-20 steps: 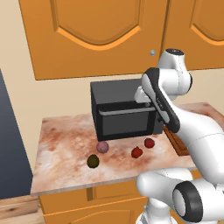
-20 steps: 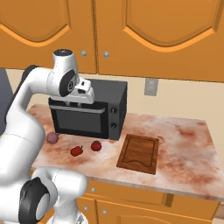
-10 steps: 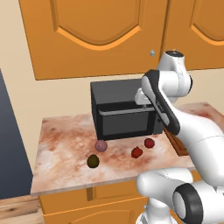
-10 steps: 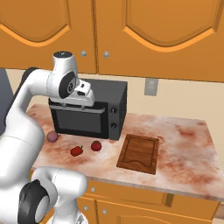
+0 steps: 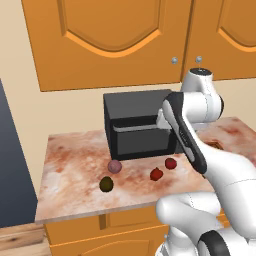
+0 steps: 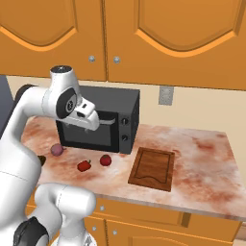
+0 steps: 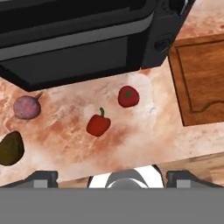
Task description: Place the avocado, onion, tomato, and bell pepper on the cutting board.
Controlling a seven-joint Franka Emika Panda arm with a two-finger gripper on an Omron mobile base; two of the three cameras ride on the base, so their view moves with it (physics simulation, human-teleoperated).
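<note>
The gripper has moved down over the last second: it now hangs before the microwave's door, its opening impossible to judge. The avocado, onion, bell pepper and tomato remain on the counter, at nine o'clock of the bare cutting board, so no pick has begun.

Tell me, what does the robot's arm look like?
The glossy white robot arm is made of fat rounded segments with dark grey bands at the joints. A small white boxy hand sits at its end. No cables show, only small faint markings.
</note>
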